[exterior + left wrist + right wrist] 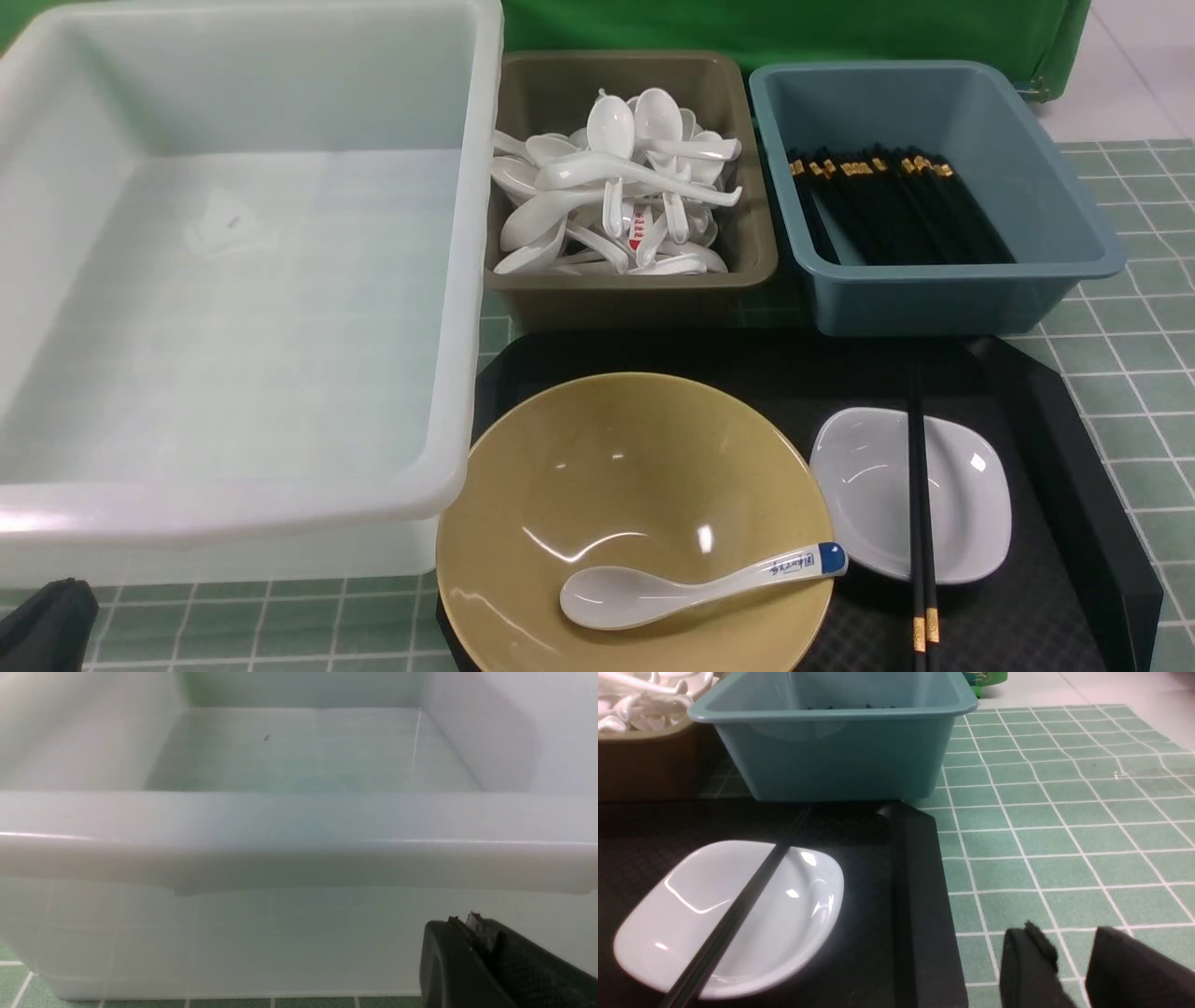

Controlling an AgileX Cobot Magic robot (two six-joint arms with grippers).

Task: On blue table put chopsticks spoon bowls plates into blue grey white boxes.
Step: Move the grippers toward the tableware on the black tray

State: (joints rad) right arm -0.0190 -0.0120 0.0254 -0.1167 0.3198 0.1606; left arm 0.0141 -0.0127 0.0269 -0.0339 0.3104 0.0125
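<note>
Chopsticks, a black gold-tipped pair [919, 467], small white dish [859, 485], wide tan bowl [607, 448] and white blue-tipped spoon [653, 593] all wait unsorted on your black tray [1064, 467]; left claw [472, 940] pressed together, right claw [1073, 952] spread, empty.

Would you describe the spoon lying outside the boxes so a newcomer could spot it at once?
Find the black rectangular tray nearest the robot; its left side holds a mustard-yellow bowl. Inside lies a white ceramic spoon, its handle ending in a blue tip, unlike those heaped in the grey-brown box.
</note>
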